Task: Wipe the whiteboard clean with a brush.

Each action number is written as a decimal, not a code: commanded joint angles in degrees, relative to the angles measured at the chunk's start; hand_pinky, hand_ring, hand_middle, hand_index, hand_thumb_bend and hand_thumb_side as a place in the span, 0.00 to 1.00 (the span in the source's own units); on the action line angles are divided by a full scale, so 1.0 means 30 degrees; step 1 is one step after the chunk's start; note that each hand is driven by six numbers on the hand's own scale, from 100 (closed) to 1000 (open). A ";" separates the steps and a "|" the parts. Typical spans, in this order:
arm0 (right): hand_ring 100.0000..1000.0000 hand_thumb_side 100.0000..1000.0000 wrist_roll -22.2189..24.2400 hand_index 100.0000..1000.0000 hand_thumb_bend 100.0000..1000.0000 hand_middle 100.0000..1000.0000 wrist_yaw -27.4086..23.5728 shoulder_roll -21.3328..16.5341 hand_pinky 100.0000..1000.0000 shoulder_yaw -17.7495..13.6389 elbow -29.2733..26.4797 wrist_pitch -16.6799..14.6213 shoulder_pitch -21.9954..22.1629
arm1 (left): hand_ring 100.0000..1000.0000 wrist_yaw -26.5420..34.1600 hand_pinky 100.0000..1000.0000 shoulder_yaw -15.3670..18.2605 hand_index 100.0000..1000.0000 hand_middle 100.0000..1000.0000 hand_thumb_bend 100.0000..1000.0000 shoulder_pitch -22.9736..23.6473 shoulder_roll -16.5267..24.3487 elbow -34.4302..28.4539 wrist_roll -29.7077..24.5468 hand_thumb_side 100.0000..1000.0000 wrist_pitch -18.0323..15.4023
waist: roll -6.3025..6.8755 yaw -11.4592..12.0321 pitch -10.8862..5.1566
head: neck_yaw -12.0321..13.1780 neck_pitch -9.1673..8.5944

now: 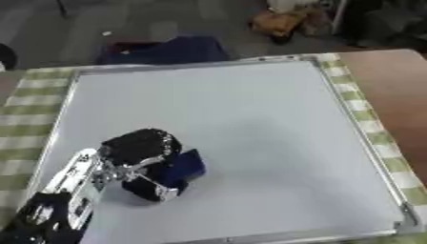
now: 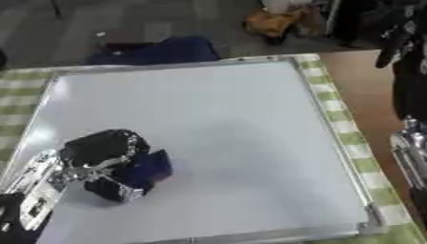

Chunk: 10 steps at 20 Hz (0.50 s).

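Note:
A large whiteboard with a silver frame lies flat on the table, and its surface looks white with no marks I can make out. My left hand is over the board's lower left part, fingers curled round a dark blue brush that rests on the board. My right arm runs down the right edge of the right eye view, past the board's right side. The right hand itself is in view at the top right corner.
A green and white checked cloth lies under the board. Bare brown tabletop shows at the right. Beyond the far edge sits a dark blue object, and a yellow-brown thing lies on the floor.

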 commanded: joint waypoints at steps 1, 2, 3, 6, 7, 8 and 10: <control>0.54 0.97 0.0015 0.19 0.08 0.42 0.0179 -0.0447 0.69 -0.0245 -0.0269 -0.0059 -0.0010 | 0.54 0.0306 0.70 0.0336 0.01 0.29 0.06 -0.0485 0.0875 -0.0440 0.0100 0.44 0.0128 | -0.0076 0.0023 -0.0431 | -0.0044 -0.0111; 0.54 0.97 0.0008 0.19 0.08 0.42 0.0187 -0.0455 0.69 -0.0254 -0.0269 -0.0067 0.0003 | 0.53 0.0366 0.70 0.0421 0.01 0.28 0.06 -0.0487 0.1054 -0.0425 0.0132 0.44 0.0196 | -0.0075 0.0032 -0.0432 | -0.0037 -0.0139; 0.54 0.97 0.0005 0.19 0.08 0.42 0.0192 -0.0459 0.69 -0.0257 -0.0269 -0.0076 0.0009 | 0.53 0.0437 0.70 0.0526 0.01 0.28 0.05 -0.0484 0.1217 -0.0411 0.0169 0.44 0.0282 | -0.0078 0.0042 -0.0430 | -0.0032 -0.0165; 0.55 0.97 0.0021 0.19 0.08 0.42 0.0209 -0.0454 0.69 -0.0253 -0.0269 -0.0096 0.0007 | 0.51 0.0717 0.70 0.0935 0.01 0.26 0.05 -0.0457 0.1770 -0.0386 0.0302 0.43 0.0630 | -0.0101 0.0079 -0.0407 | -0.0069 -0.0210; 0.55 0.97 0.0011 0.19 0.08 0.42 0.0210 -0.0455 0.69 -0.0261 -0.0269 -0.0103 0.0004 | 0.51 0.0807 0.70 0.1067 0.01 0.26 0.05 -0.0451 0.1989 -0.0367 0.0352 0.43 0.0752 | -0.0110 0.0084 -0.0396 | -0.0086 -0.0219; 0.55 0.97 -0.0002 0.19 0.08 0.42 0.0213 -0.0459 0.69 -0.0269 -0.0269 -0.0117 0.0002 | 0.51 0.0899 0.70 0.1197 0.01 0.26 0.05 -0.0444 0.2231 -0.0338 0.0407 0.43 0.0873 | -0.0123 0.0088 -0.0381 | -0.0115 -0.0235; 0.54 0.97 -0.0028 0.19 0.08 0.42 0.0227 -0.0456 0.69 -0.0284 -0.0269 -0.0147 0.0006 | 0.49 0.1086 0.70 0.1424 0.01 0.25 0.05 -0.0433 0.2657 -0.0289 0.0503 0.44 0.1085 | -0.0155 0.0088 -0.0342 | -0.0181 -0.0273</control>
